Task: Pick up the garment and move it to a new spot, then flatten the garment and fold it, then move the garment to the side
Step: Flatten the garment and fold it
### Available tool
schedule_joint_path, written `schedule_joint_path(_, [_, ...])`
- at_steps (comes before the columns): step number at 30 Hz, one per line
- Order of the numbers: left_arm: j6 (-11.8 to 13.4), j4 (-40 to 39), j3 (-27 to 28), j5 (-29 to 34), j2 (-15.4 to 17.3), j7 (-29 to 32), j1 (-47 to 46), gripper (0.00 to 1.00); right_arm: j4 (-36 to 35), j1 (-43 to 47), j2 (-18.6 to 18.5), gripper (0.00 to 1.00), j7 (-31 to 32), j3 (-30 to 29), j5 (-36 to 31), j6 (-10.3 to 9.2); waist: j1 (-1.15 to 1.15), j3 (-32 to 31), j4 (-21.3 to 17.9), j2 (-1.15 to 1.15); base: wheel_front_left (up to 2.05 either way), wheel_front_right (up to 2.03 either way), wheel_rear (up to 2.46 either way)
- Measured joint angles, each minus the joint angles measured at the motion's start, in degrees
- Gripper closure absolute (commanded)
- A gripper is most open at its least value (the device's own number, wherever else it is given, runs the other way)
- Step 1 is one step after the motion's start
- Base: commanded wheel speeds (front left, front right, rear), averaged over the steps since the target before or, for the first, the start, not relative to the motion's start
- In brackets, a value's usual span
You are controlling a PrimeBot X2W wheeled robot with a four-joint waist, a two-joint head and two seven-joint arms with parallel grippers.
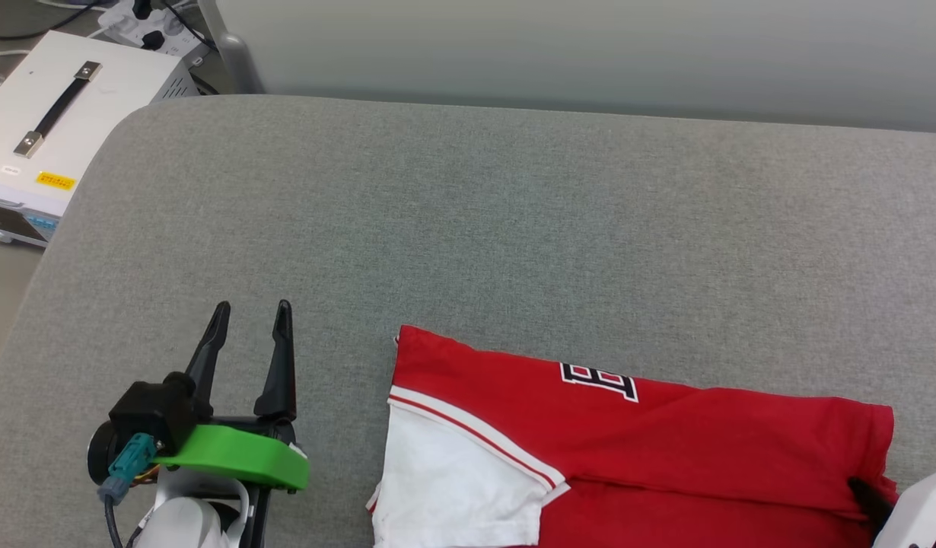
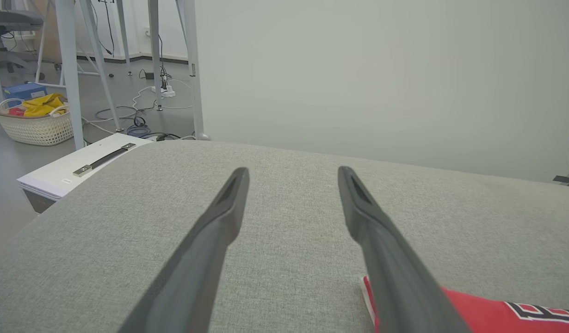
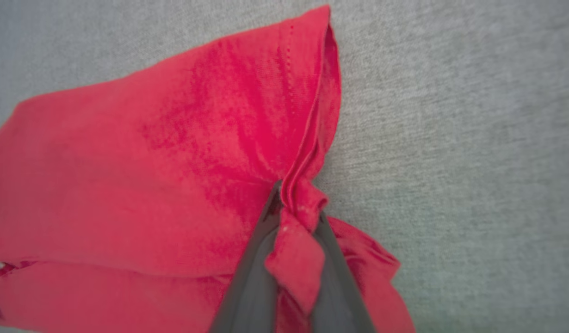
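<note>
Red garment (image 1: 666,449), folded lengthwise, lies on the near right of the grey padded worktop (image 1: 514,213). Its white sleeve with striped trim is at the left end, and block lettering shows near the top edge. The left gripper (image 1: 253,306) hovers beside it. In the left wrist view its fingers (image 2: 229,208) are spread over bare worktop. In the right wrist view the right gripper (image 3: 298,208) pinches a bunched red edge.

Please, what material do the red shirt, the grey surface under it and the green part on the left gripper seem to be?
The garment: soft knit fabric, probably cotton; a fine knit texture shows and it bunches in folds. The grey surface: woven upholstery cloth, matte, with a flecked weave. The green part: rigid matte plastic, perhaps printed.
</note>
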Motion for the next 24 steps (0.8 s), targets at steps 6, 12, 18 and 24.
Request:
schedule_joint_path(6, [-0.9,0.6,0.3,0.9,-0.6,0.0,1.0,0.00,0.7,-0.1,-1.0,1.00,-1.9,-2.4,-0.1,0.33,0.00,-1.3,-0.5,0.00,0.00,0.00,0.00])
schedule_joint_path(12, [-1.5,1.2,0.6,1.5,-1.1,0.0,1.0,0.00,3.0,-0.3,-3.3,1.00,-3.7,-9.5,-3.7,0.32,0.00,-2.3,-1.0,0.00,0.00,0.00,0.00])
schedule_joint_path(18, [-2.0,1.6,0.8,2.3,-2.2,0.0,1.1,0.00,2.4,-1.4,-3.5,1.00,-3.1,-14.3,-6.9,0.31,0.00,-3.0,-1.2,0.00,0.00,0.00,0.00])
schedule_joint_path(24, [-2.5,2.3,1.4,2.5,-3.1,0.0,2.4,0.00,-6.0,0.8,-0.5,1.00,1.1,-14.5,-7.2,0.25,0.00,-4.7,-1.4,0.00,0.00,0.00,0.00])
